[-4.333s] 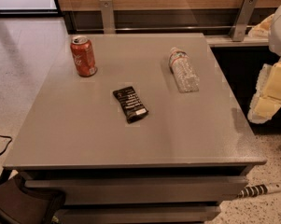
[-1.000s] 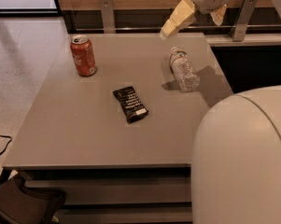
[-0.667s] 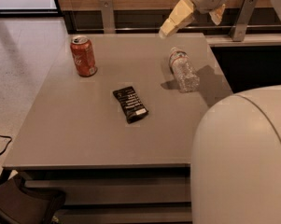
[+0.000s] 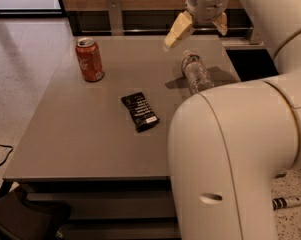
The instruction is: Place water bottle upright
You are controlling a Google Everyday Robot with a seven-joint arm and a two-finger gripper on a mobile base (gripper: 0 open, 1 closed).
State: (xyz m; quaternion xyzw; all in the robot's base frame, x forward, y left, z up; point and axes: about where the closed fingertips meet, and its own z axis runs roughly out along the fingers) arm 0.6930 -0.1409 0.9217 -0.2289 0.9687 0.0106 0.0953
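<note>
- Three things are seen on the flat grey rectangular table (image 4: 65, 144): a small clear ribbed plastic water bottle (image 4: 195, 73), a red soda can (image 4: 89, 59) and a black snack packet (image 4: 140, 111) with pale print.
- The water bottle is laid on its side in the far right part of the table, with its white cap turned toward the far edge. Its lower end is hidden behind the arm.
- The two-finger gripper (image 4: 196, 38) is held in the air above the far right of the table, just over and slightly beyond the cap end of the water bottle. No contact with the bottle is seen.
- The cream-coloured fingers (image 4: 177, 30) are spread apart and nothing is held between them; one finger is angled down to the left, the other is seen to the right of the wrist.
- The soda can is stood upright near the far left corner of the table, well apart from the water bottle.
- The snack packet is laid flat near the middle of the table, between the soda can and the water bottle but nearer the front.
- Much of the right foreground is filled by the bulky white arm (image 4: 230, 159), by which the near right part of the table is covered.
- A pale speckled floor (image 4: 20, 84) is seen to the left of the table.
</note>
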